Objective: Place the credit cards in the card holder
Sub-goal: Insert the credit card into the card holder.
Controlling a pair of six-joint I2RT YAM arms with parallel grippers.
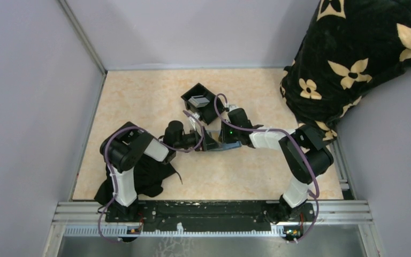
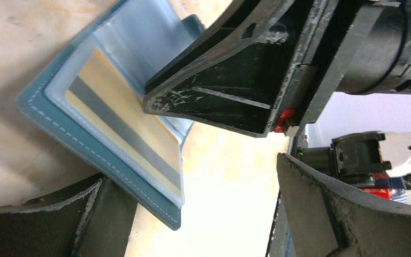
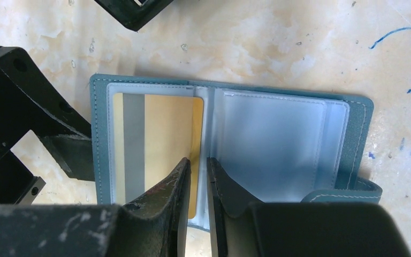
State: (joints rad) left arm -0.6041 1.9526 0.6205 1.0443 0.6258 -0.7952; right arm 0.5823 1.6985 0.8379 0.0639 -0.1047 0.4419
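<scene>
The teal card holder [image 3: 99, 134] lies open on the table, its clear sleeves facing up. The tan-yellow card [image 3: 166, 128], with a grey stripe, sits in its left sleeve; it also shows in the left wrist view [image 2: 107, 96]. The grey-silver card [image 1: 198, 100] lies in the black tray [image 1: 210, 110]. My right gripper [image 3: 198, 166] is over the holder's middle fold, jaws nearly together, at the card's right edge. My left gripper [image 2: 203, 176] is open wide around the holder's [image 2: 85, 144] outer corner, with one finger [image 2: 85, 214] against its edge.
A black blanket with cream flowers [image 1: 353, 59] is piled at the back right. A black cloth [image 1: 150, 179] lies by the left arm's base. Grey walls enclose the table on the left, back and right. The tray's corner [image 3: 134, 10] lies just beyond the holder.
</scene>
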